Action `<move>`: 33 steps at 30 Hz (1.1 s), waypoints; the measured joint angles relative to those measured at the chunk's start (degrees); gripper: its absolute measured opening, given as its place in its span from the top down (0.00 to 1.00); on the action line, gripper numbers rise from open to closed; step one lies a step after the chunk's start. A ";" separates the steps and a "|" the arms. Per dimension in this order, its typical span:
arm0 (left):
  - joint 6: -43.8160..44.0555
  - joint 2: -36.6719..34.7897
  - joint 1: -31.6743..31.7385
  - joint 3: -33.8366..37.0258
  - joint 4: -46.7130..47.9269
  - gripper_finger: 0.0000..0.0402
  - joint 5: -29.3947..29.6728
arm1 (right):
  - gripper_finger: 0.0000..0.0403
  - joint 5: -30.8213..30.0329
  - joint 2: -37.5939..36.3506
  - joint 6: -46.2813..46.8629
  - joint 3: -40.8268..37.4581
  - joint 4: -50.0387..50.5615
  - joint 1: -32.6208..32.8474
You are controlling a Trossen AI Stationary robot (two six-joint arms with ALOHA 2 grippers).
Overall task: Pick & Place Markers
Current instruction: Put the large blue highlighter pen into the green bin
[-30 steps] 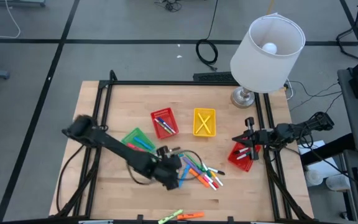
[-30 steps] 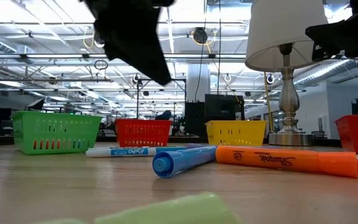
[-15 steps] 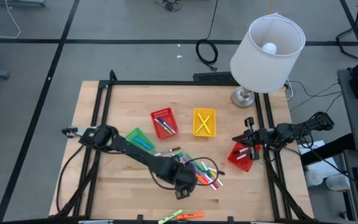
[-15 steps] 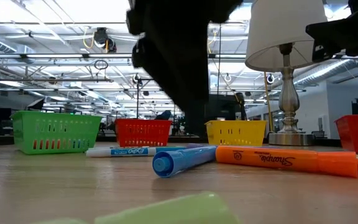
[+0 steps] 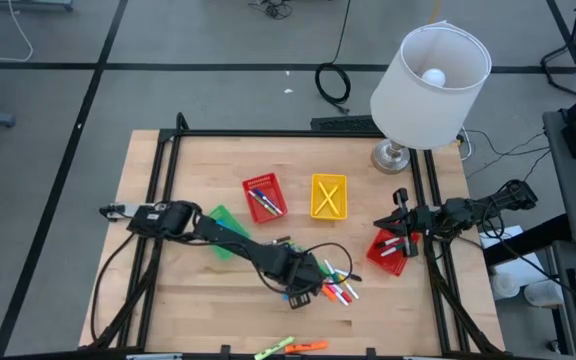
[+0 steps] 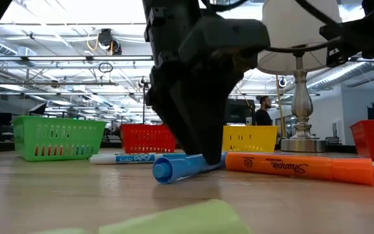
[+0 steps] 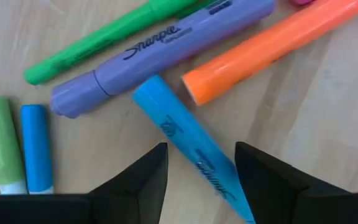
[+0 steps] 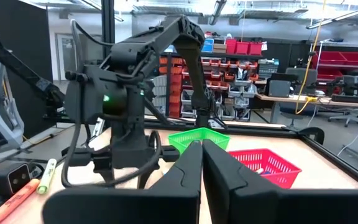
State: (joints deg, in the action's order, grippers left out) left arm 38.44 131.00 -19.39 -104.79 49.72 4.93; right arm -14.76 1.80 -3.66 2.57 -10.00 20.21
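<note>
1. Left gripper (image 7: 199, 163): lowered onto the marker pile in front of the yellow basket (image 5: 329, 196), fingers spread apart with a light blue marker (image 7: 188, 146) lying between them, its tip protruding beyond the fingertips. From table level the fingers reach the board at this marker (image 6: 180, 167); whether they press on it cannot be told.
2. Marker pile (image 5: 334, 283): loose on the table, in front of the yellow basket and slightly toward the right arm. Just beside the blue marker lie a purple marker (image 7: 166, 53), a green marker (image 7: 104, 38) and an orange marker (image 7: 272, 43).
3. Right gripper (image 8: 202, 163): fingers pressed together, empty, held above the red basket (image 5: 390, 252) at the table's right edge, well apart from the yellow basket.
4. Other baskets: a second red basket (image 5: 264, 197) just left of the yellow one; a green basket (image 5: 218, 222) farther left.
5. Lamp (image 5: 428, 80): behind and right of the yellow basket.
</note>
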 joint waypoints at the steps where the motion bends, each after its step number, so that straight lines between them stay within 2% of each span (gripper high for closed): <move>1: -0.50 0.07 0.15 0.00 0.07 0.53 0.00 | 1.00 0.00 0.00 -0.02 0.00 0.04 0.00; 11: -1.07 1.59 0.87 -0.26 4.74 0.73 -4.56 | 1.00 -0.06 0.41 -0.02 0.00 1.30 0.04; 16: -2.54 1.20 0.52 -0.17 4.96 0.85 -3.71 | 1.00 -0.04 0.81 0.00 0.00 1.32 0.04; 19: -2.33 1.19 0.46 -0.17 4.66 0.86 -2.51 | 1.00 -0.05 0.81 -0.01 0.00 1.25 0.04; 27: -2.64 -0.31 0.46 -2.56 7.83 0.86 2.89 | 1.00 -0.06 0.81 0.02 0.00 1.24 0.04; 33: -4.16 -7.69 -0.65 -6.57 15.97 0.86 13.27 | 1.00 0.00 0.87 0.02 0.00 1.23 0.04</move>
State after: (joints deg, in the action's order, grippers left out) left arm 34.28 123.31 -20.05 -111.36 65.69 18.20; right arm -14.76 2.68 -3.64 2.57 -8.77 20.25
